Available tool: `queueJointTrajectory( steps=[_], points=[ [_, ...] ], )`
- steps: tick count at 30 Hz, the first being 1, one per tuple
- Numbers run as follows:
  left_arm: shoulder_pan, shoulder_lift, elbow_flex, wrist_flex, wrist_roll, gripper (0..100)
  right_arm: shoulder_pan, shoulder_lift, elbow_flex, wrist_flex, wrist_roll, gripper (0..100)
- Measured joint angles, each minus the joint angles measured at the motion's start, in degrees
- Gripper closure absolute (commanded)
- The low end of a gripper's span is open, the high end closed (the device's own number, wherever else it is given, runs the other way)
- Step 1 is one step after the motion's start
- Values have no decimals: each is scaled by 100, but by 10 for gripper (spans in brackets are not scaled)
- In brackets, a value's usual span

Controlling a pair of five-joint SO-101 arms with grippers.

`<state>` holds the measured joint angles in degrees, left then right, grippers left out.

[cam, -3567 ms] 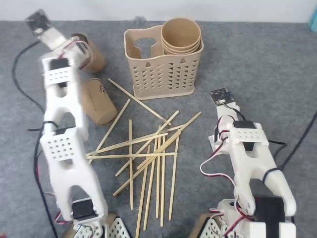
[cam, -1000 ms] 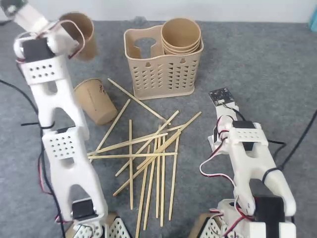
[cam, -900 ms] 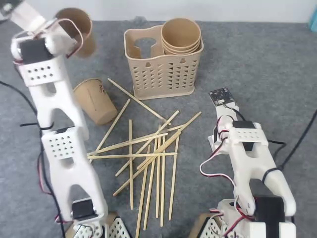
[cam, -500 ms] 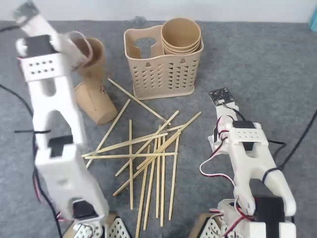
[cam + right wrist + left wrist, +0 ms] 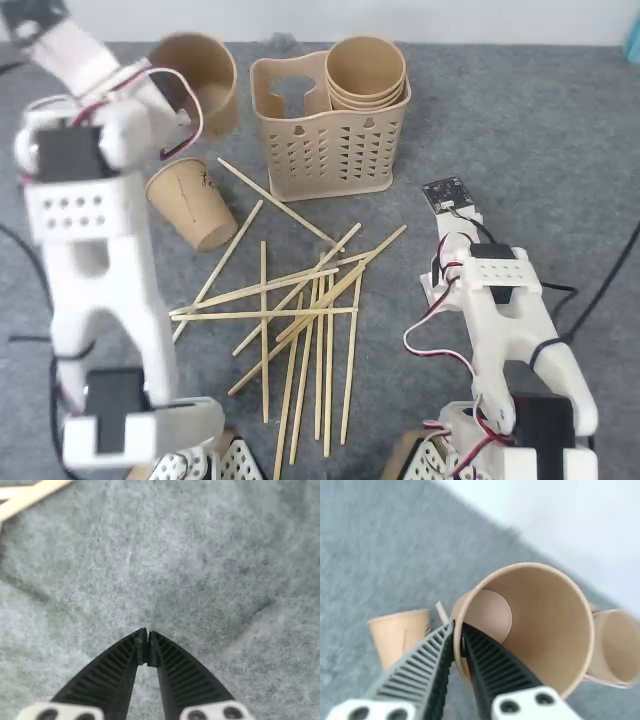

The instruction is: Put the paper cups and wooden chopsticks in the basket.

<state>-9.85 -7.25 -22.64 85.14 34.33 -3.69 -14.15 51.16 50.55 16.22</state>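
The left gripper (image 5: 457,630) pinches the paper cup (image 5: 545,625) by its rim; best lowered squarely onto the basket's (image 5: 330,150) stack (image 5: 365,70) (right gripper (image 5: 148,647) clenched, empty).

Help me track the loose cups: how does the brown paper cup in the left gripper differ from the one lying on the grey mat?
The gripped brown paper cup is held aloft, mouth upward; the lying brown paper cup rests on its side. The left gripper pinches the first's rim; the second is untouched. Both are outside the beige basket.

Bright, even, diffuse light — shadows soft and faint
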Motion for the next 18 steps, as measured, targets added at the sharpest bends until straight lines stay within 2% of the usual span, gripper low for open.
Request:
queueJointTrajectory(
  steps=[6, 11, 15, 18],
  points=[
    [510, -1090, 0, -334, 18, 988, -9, 0, 0, 0, 0, 991],
    [1670, -1837, 26, -343, 149, 987, -9, 0, 0, 0, 0, 991],
    [2637, -1820, 158, -571, 158, 987, -9, 0, 0, 0, 0, 991],
    [2884, -1398, 193, -905, 158, 987, -9, 0, 0, 0, 0, 991]
  ],
)
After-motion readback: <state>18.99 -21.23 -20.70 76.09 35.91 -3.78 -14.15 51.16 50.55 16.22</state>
